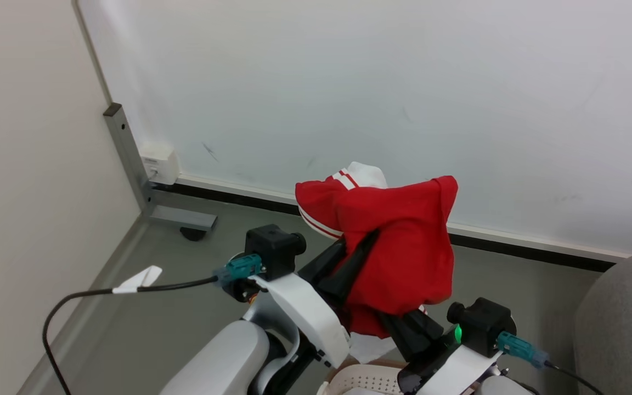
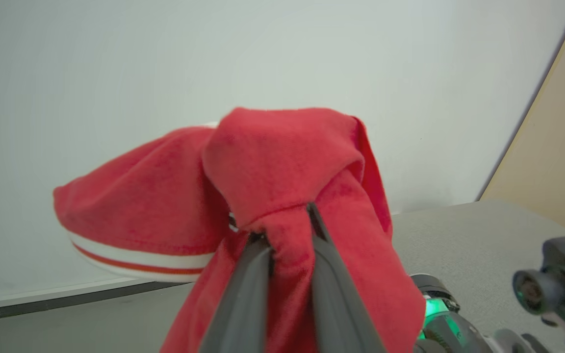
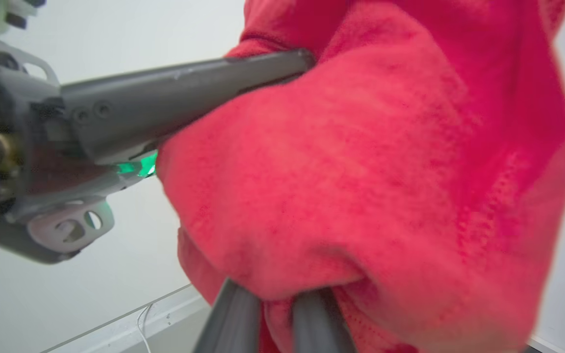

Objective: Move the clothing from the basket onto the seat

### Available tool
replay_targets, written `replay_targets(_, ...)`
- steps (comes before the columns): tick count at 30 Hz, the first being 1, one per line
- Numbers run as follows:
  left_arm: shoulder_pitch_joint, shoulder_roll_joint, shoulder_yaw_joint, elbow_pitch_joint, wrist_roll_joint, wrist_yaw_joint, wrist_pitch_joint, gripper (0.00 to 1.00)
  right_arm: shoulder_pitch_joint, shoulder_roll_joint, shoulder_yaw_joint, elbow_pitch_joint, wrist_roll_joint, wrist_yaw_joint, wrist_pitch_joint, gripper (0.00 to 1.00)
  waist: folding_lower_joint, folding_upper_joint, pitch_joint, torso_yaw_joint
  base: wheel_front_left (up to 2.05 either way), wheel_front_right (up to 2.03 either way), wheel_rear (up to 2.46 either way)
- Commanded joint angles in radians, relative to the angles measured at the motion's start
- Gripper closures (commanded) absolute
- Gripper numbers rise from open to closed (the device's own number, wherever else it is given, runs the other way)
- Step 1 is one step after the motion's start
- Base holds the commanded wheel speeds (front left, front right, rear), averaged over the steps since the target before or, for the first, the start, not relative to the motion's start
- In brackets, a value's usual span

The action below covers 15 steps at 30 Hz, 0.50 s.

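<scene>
Above the basket [image 1: 357, 378], we hold the clothing [image 1: 409, 252] in the air with 2 grippers: our left gripper [image 2: 287, 230] pinches a red fold, our right gripper [image 3: 270, 306] clamps its lower bunch. The seat [image 1: 623, 323] lies apart at our right.

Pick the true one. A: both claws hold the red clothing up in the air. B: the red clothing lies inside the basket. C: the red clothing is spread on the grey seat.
A: the left claw and right claw each pinch the clothing, raised above the basket.
</scene>
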Motion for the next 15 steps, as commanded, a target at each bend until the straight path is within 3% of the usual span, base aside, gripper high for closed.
replay_targets(1,0.014,0.008,0.004,0.007,-0.009,0.003,-0.006,1.00,0.013,-0.005,-0.013,-0.007,-0.011,-0.002,-0.003,1.00,-0.0001,-0.0001,0.003,-0.011,0.00,0.00,0.00)
replay_targets(3,0.016,0.012,0.000,0.012,-0.001,0.001,-0.014,0.98,0.024,-0.001,-0.031,-0.016,-0.016,-0.002,-0.004,1.00,-0.0001,-0.0001,0.006,-0.024,0.00,0.00,0.00)
replay_targets(5,0.027,0.012,-0.010,0.015,0.004,-0.002,-0.021,0.86,0.036,0.005,-0.053,-0.023,-0.024,-0.002,-0.004,1.00,-0.0001,-0.0001,0.008,-0.037,0.00,0.00,0.00)
replay_targets(6,0.032,0.014,-0.010,0.017,0.006,0.000,-0.026,0.70,0.043,0.009,-0.064,-0.026,-0.031,-0.002,-0.004,1.00,-0.0001,-0.0001,0.010,-0.044,0.00,0.00,0.00)
replay_targets(8,0.039,0.019,-0.008,0.023,0.010,0.009,-0.037,0.00,0.055,0.017,-0.081,-0.031,-0.044,-0.002,-0.004,1.00,-0.0001,-0.0001,0.015,-0.062,0.00,0.00,0.00)
replay_targets(15,0.059,0.027,-0.005,0.008,0.015,0.011,-0.077,0.00,0.087,0.015,-0.138,-0.035,-0.074,-0.002,-0.004,1.00,-0.0001,-0.0001,0.038,-0.140,0.00,0.00,0.00)
